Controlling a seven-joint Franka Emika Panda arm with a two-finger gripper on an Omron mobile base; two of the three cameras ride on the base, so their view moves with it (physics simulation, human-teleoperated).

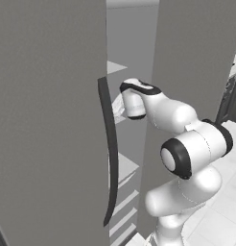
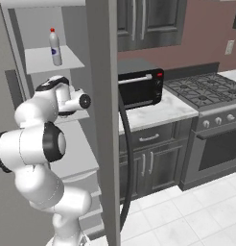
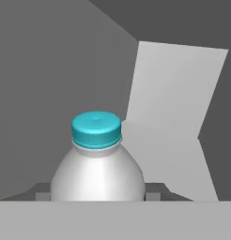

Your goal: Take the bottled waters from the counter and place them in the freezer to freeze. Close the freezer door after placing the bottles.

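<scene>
1. While standing open, tall freezer (image 1: 43,120) of flat, matte grey steel, with slab-like doors. Could snag the elbow on a door edge during withdrawal, given the narrow gap between the doors.
2. Glossy white arm (image 1: 187,144), rounded and bulbous with dark joint rings, reaching through that gap into the cavity. Might nudge a door further or brush the long, dark, slightly bowed handle (image 1: 110,153) close beside the wrist.
3. Smooth, thin white shelf (image 2: 72,60) high inside. Offers little grip to a round plastic base, so a knock could send a bottle sliding.
4. Red-capped bottle (image 2: 55,48), clear plastic with a blue label, slim, already upright on that upper shelf. Well above the hand, yet could be toppled by a careless upward swing.
5. Light-blue-capped bottle (image 3: 96,173), pale and translucent with a domed shoulder, upright inside the freezer in the hand view. Whether resting on a shelf or held above one, cannot tell. If let go above a shelf or at a tilt, likely to tip and roll out through the open front.
6. Screw cap (image 3: 96,129), teal, short, finely ridged around its rim.
7. Gripper (image 3: 97,194), clenched on the light-blue-capped bottle, with small blocky grey fingertips (image 3: 42,194) pressed to either side of its body. On slick curved plastic, could slip or squeeze the bottle askew.
</scene>
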